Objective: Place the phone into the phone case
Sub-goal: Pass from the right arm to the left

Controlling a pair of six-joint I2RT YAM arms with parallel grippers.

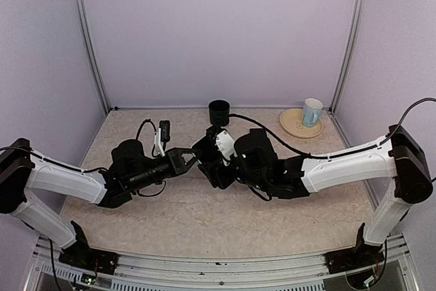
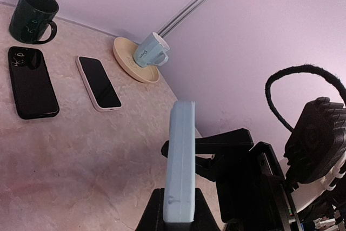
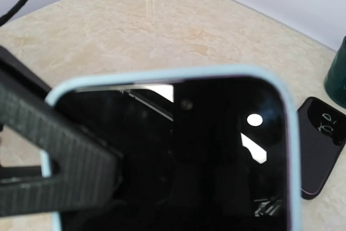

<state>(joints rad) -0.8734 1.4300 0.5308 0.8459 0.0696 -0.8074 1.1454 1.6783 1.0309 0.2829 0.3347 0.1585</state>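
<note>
Over the marbled table (image 1: 204, 230), the left gripper (image 1: 192, 160) is clamped tight on one end of the light-blue phone case (image 2: 181, 155), the phone (image 3: 178, 150) seated dark inside its rim, while the right gripper (image 1: 211, 159) holds it too, by which edges or faces I cannot tell.
</note>
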